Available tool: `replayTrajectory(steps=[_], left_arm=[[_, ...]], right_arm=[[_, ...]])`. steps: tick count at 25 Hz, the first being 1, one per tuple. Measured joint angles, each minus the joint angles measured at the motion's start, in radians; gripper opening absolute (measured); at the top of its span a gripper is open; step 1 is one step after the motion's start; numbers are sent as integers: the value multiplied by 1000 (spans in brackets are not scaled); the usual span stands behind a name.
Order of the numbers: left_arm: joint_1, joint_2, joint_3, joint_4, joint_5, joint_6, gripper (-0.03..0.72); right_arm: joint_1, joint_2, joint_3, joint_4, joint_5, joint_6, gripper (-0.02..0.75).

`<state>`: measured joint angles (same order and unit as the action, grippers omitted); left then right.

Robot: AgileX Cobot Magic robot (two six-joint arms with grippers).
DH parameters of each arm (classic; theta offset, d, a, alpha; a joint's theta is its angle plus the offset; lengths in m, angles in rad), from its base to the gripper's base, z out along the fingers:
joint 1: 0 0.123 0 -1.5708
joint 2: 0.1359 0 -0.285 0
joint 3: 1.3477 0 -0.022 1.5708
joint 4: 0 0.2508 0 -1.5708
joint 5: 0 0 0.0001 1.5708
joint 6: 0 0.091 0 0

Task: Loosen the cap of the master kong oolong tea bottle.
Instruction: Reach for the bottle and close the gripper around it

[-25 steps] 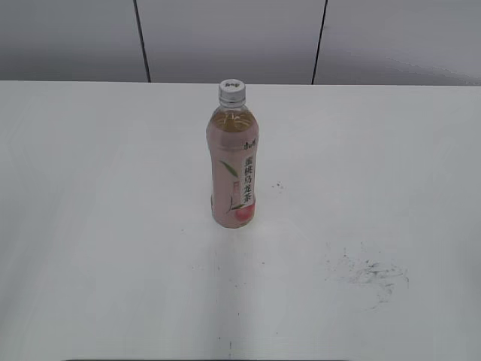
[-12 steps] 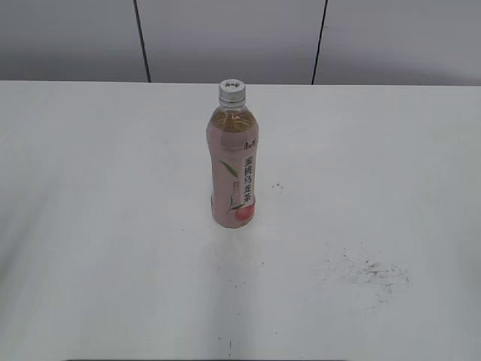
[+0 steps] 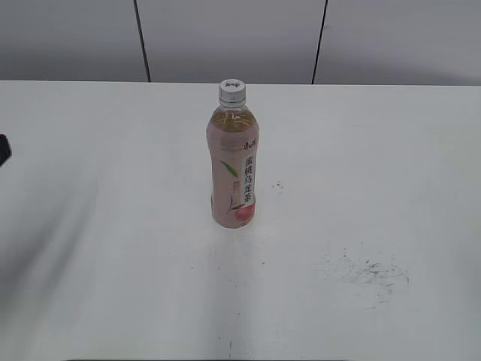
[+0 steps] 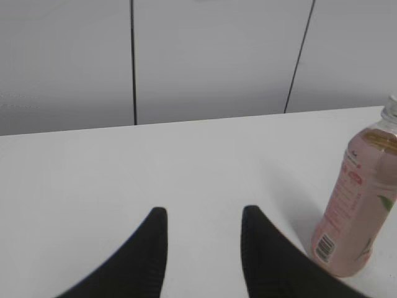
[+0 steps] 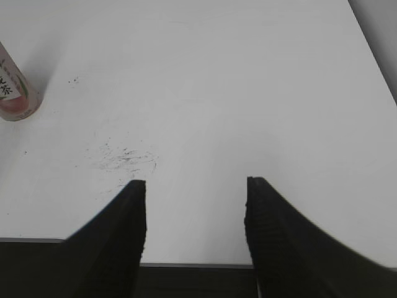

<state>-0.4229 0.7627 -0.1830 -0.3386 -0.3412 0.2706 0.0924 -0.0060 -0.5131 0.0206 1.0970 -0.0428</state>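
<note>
The master kong oolong tea bottle stands upright near the middle of the white table, with its silver-grey ribbed cap on top. In the left wrist view the bottle is at the right edge, to the right of my open, empty left gripper; the cap is cut off there. In the exterior view only a dark tip of the left gripper shows at the left edge. My right gripper is open and empty over the table's front edge; the bottle's base is far to its upper left.
Dark scuff marks lie on the table right of the bottle and also show in the right wrist view. A grey panelled wall stands behind the table. The table's front edge runs under the right gripper.
A dark tip of the left gripper has come into the exterior view at the left edge, with a shadow spreading on the table's left. The bottle has not moved.
</note>
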Motion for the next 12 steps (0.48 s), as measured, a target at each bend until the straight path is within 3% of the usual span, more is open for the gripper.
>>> replayTrajectory(steps=[6,12], left_arm=[[-116,313,0,42,-215,-96,406],[-144,585,0,388,-543,-238,470]], right_arm=[[0,0,0,0,0,0,392],[0,0,0,0,0,0,392]])
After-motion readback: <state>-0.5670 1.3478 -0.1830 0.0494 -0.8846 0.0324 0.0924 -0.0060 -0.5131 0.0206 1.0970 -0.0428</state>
